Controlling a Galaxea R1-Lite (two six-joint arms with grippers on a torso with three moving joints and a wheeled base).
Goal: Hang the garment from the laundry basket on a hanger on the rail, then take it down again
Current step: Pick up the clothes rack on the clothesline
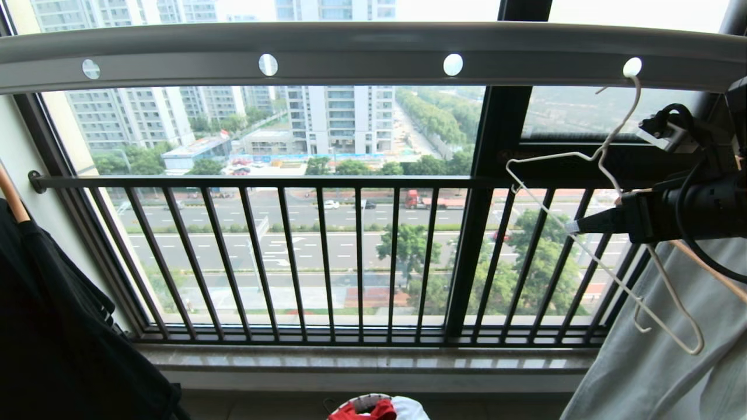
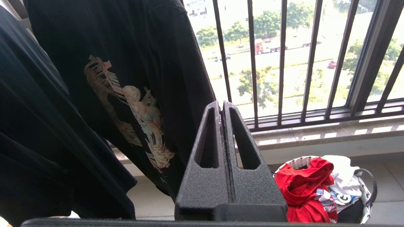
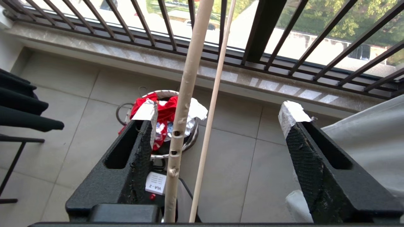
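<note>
Hanging from the last visible hole at the right end of the rail, the hanger tilts sharply, its hook in that hole and its wire frame slanting down toward our right. Our right gripper is raised beside it with its jaws spread wide. In the right wrist view two of the hanger's thin rods pass through the gap between the fingers, the thicker rod lying nearer one finger but clear of both, and the jaws clamp nothing.

Our left gripper sits low on our left with its two fingers pressed flat together, empty, just beside a hanging black T-shirt with a pale print.

Down on the tiled floor, near the stone sill under the dark window railing, stands the laundry basket. The garment lies crumpled in it, red cloth spilling over the rim, with a white garment bunched next to it. At the right end of the rail a pale grey cloth hangs down behind our right arm.
</note>
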